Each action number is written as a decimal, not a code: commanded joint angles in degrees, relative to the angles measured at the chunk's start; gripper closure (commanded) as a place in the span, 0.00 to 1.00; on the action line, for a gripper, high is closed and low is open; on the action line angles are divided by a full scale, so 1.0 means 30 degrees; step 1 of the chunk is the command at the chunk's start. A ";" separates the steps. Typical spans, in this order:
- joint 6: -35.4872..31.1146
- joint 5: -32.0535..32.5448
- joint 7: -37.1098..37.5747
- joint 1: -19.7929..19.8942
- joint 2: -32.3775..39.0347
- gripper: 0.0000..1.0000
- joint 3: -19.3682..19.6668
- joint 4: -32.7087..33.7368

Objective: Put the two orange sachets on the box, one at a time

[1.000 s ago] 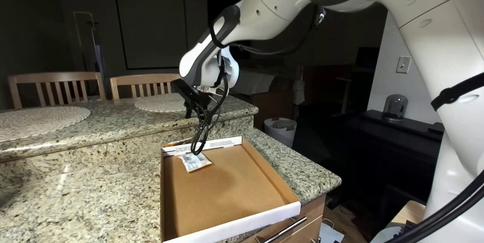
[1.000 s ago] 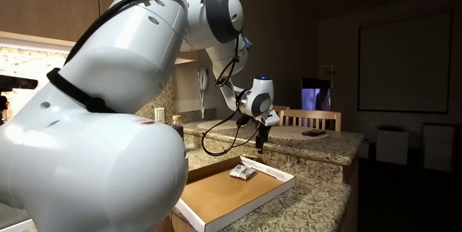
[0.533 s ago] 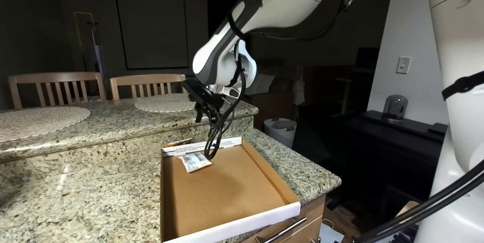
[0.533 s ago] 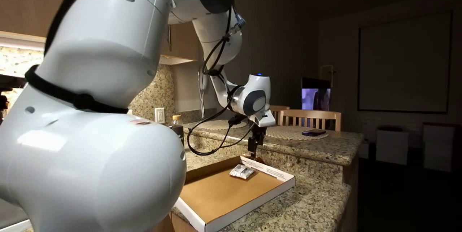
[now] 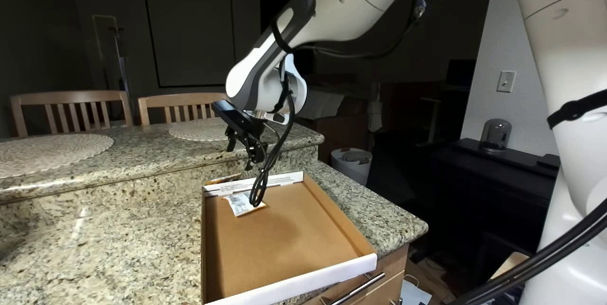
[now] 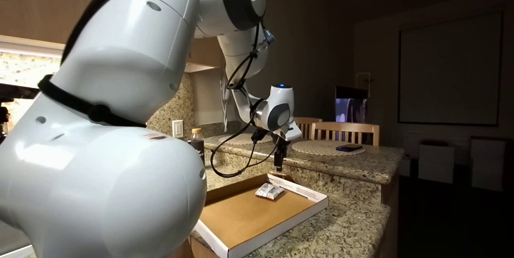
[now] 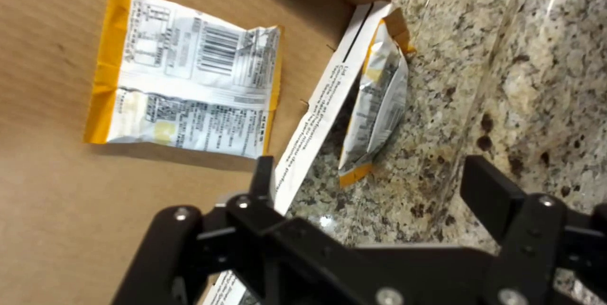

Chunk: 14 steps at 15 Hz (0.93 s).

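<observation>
One orange sachet, with its white printed back up, lies flat in the box in both exterior views (image 5: 237, 204) (image 6: 270, 191) and the wrist view (image 7: 189, 82). The other orange sachet (image 7: 377, 106) stands on edge outside the box, between its printed white rim and the granite step; it also shows in both exterior views (image 5: 224, 179) (image 6: 282, 175). The brown box (image 5: 284, 238) (image 6: 257, 214) (image 7: 313, 120) sits on the counter. My gripper (image 5: 240, 155) (image 6: 278, 165) (image 7: 369, 172) is open and empty above that rim, with the standing sachet ahead between its fingers' lines.
The raised granite step (image 5: 156, 172) rises right behind the box's rim. Round placemats (image 5: 206, 129) and a phone (image 6: 349, 147) lie on the upper counter. A bottle (image 6: 196, 143) stands beyond the box. My cable loop (image 5: 258, 191) hangs over the box.
In an exterior view my gripper shifted right and then back left, and is about as high as a second ago. The wrist has turned somewhat. Both sachets and the box have not moved.
</observation>
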State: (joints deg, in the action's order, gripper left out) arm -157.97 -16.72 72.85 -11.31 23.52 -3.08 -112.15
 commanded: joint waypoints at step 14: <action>0.1959 0.0582 -0.1329 -0.0038 0.3874 0.71 0.0578 0.4094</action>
State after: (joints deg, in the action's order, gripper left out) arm -154.49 -16.04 69.91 -11.49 34.60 -1.77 -101.70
